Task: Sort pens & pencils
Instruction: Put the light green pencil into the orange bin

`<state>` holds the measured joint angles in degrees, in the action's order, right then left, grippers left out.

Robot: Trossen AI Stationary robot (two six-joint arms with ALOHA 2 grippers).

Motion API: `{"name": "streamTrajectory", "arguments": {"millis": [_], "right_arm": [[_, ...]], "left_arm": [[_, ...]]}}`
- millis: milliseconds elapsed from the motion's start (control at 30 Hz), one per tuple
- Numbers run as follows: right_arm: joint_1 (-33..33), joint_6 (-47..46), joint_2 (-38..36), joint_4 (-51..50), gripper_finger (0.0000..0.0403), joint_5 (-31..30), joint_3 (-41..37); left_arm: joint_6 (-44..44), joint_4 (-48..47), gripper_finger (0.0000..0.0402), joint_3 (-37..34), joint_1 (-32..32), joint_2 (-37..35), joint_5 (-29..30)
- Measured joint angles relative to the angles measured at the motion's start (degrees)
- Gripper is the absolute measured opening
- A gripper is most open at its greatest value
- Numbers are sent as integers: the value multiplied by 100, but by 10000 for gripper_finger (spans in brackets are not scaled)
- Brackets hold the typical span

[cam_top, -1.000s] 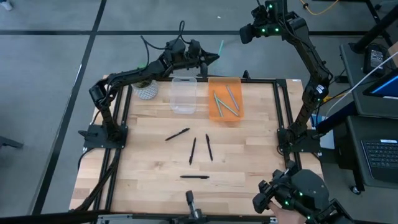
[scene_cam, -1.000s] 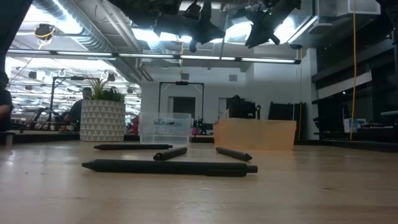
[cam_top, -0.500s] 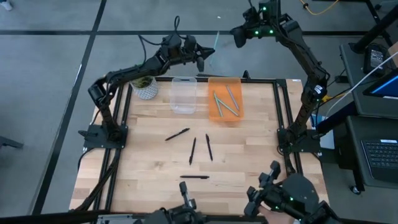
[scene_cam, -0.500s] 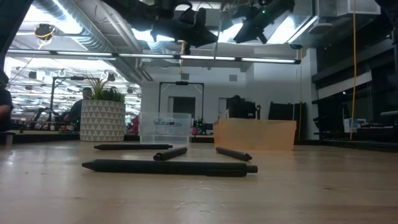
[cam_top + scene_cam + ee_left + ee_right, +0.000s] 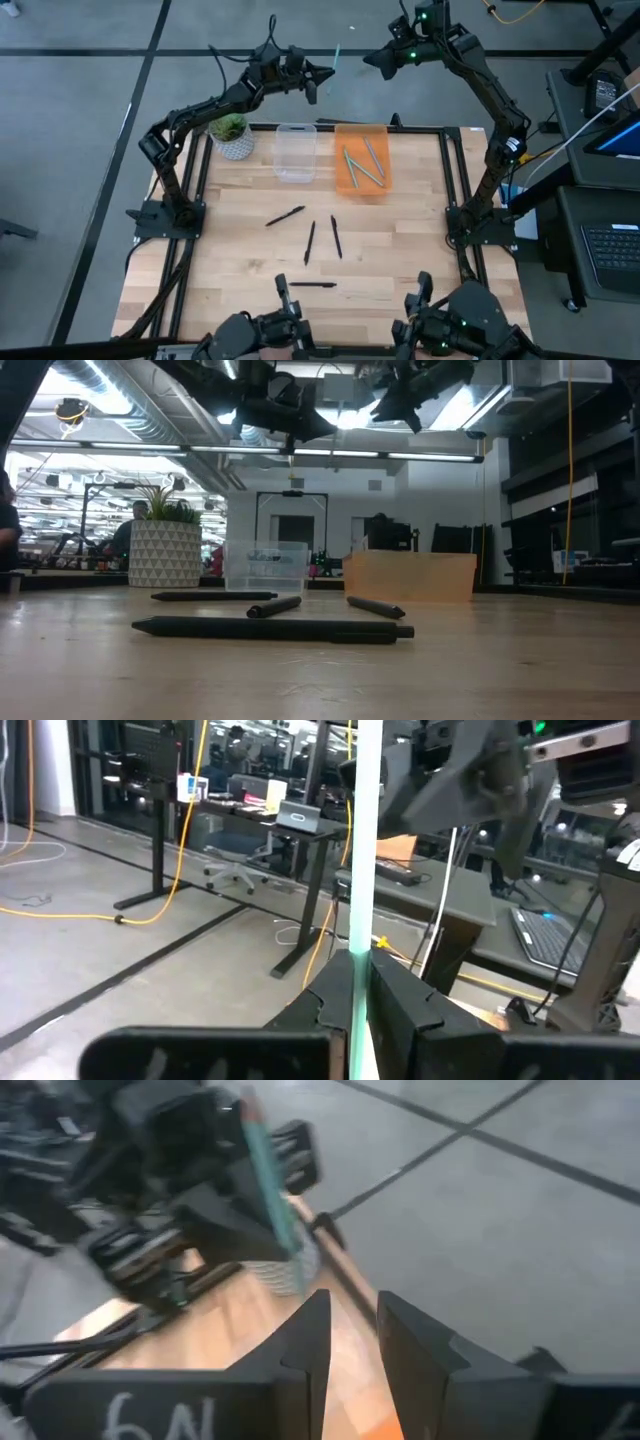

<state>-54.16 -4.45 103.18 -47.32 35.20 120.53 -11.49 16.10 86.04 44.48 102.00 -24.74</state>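
Beyond the table's far edge, my left gripper (image 5: 325, 73) (image 5: 360, 990) is shut on a teal-green pencil (image 5: 336, 56) (image 5: 362, 840) high in the air. My right gripper (image 5: 368, 60) (image 5: 352, 1330) hovers just to its right, open and empty, pointing at the pencil (image 5: 268, 1175). Several black pens lie flat on the wooden table, among them one at the left (image 5: 285, 216), one in the middle (image 5: 310, 243) and one nearest the front edge (image 5: 313, 285) (image 5: 270, 627). More teal-green pencils lie in the orange tray (image 5: 345, 135). My left gripper pinches the pencil's shaft (image 5: 360, 960) between its two fingers. The fingers point level and lie across the pencil. Most of the pencil sticks out past the fingers on one side, and its other end sticks out past them on the other. It is lifted clear of everything.
A clear plastic box (image 5: 295, 152) (image 5: 265, 565) stands left of the orange tray (image 5: 410, 577) at the table's far edge. A potted plant (image 5: 232, 135) (image 5: 165, 545) sits at the far left corner. A black metal frame (image 5: 455, 180) borders the table.
My left gripper has swung toward the table's left and farther beyond its far edge, taking the pencil along in the same hold. My right gripper has moved left toward it and tipped downward, turning to face the pencil. The pens on the table have not moved.
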Motion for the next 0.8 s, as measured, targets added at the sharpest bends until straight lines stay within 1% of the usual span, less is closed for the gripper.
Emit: {"name": "streamTrajectory", "arguments": {"millis": [67, 233, 333, 400, 467, 633, 733, 800], "right_arm": [[83, -41, 0, 58, 87, 163, 0], [384, 23, 0, 167, 87, 220, 0], [549, 109, 7, 370, 87, 189, 0], [610, 177, 9, 390, 87, -61, 0], [647, 199, 15, 391, 87, -226, 0], [648, 199, 17, 449, 87, -257, -4], [646, 136, 17, 713, 87, -235, -207], [646, 6, 24, 915, 87, -103, -407]], "left_arm": [[2, -6, 16, 0, 16, 0, -30], [2, -15, 16, 0, 14, 0, -87], [2, -17, 16, 0, 14, 0, -120], [2, -19, 16, 0, 14, 0, -138], [-14, -21, 16, 0, 11, 0, -194], [-33, -22, 16, 0, -94, 0, -199], [-15, -23, 16, 0, -158, 0, -202], [-11, -25, 16, 0, -193, 0, -202]]}}
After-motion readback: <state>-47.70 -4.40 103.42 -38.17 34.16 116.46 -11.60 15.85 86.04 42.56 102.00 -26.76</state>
